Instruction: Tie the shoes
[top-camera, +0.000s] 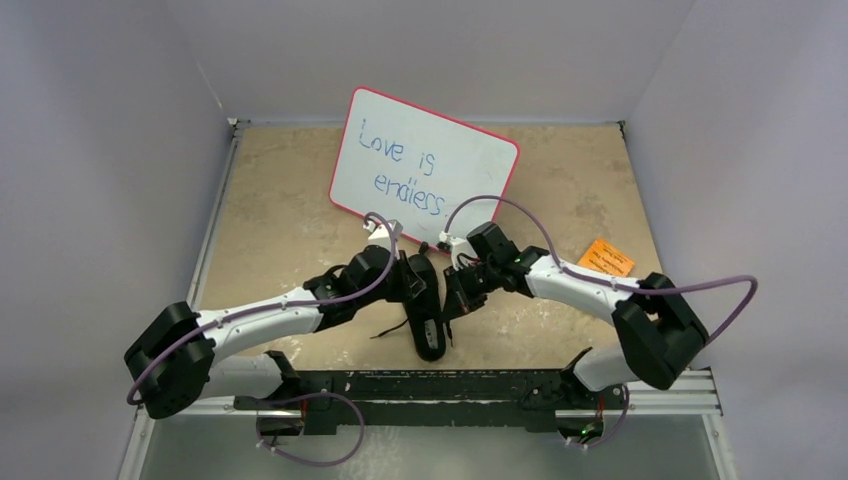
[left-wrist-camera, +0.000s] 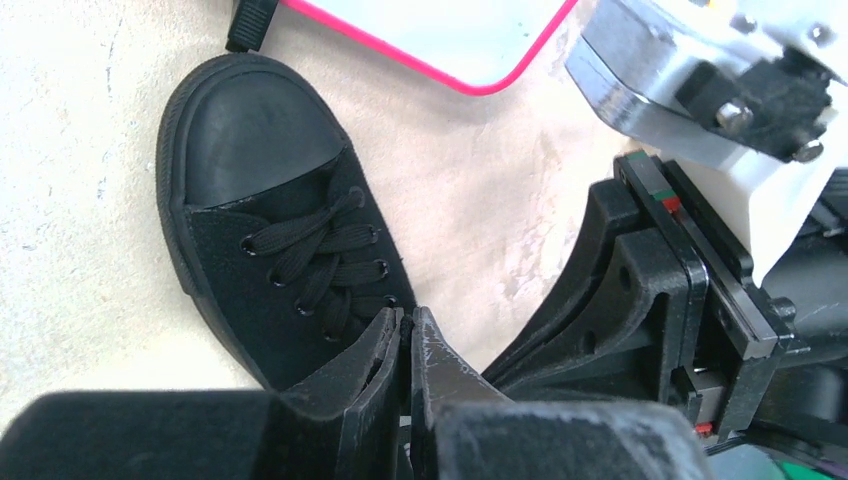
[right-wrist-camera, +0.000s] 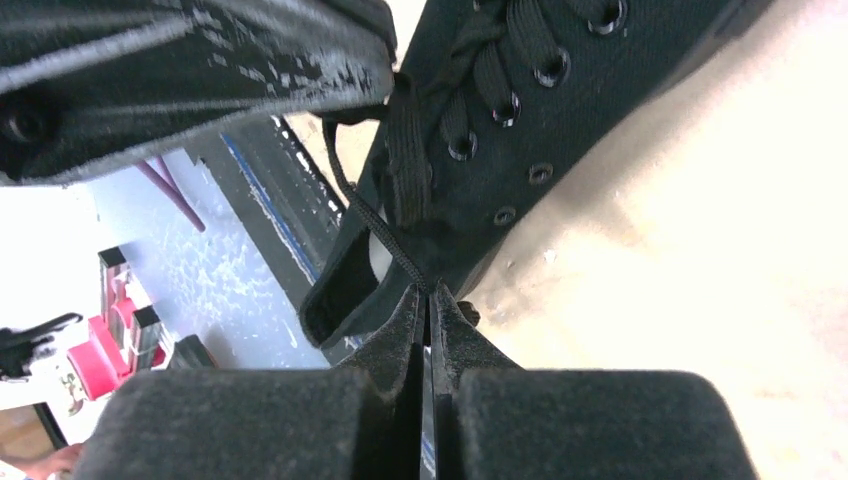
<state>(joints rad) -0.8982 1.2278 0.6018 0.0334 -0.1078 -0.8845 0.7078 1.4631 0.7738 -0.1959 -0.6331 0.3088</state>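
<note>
Black canvas low-top sneaker (top-camera: 429, 335) lies on the beige table (top-camera: 300, 220), at 6 o'clock from the pink-rimmed whiteboard (top-camera: 425, 165). At its 9 and 3 o'clock, the left gripper (left-wrist-camera: 408, 322) and right gripper (right-wrist-camera: 430, 292) pinch its thin black laces (right-wrist-camera: 385, 238).

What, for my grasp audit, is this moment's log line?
sneaker untied | left gripper shut at its laces | right gripper shut on lace

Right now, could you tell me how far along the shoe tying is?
Done: shoe laced through its eyelets. In hand: right pincer shut on a lace, left pincer shut, seemingly on the other. Left: the knot and bow; none shows.
</note>
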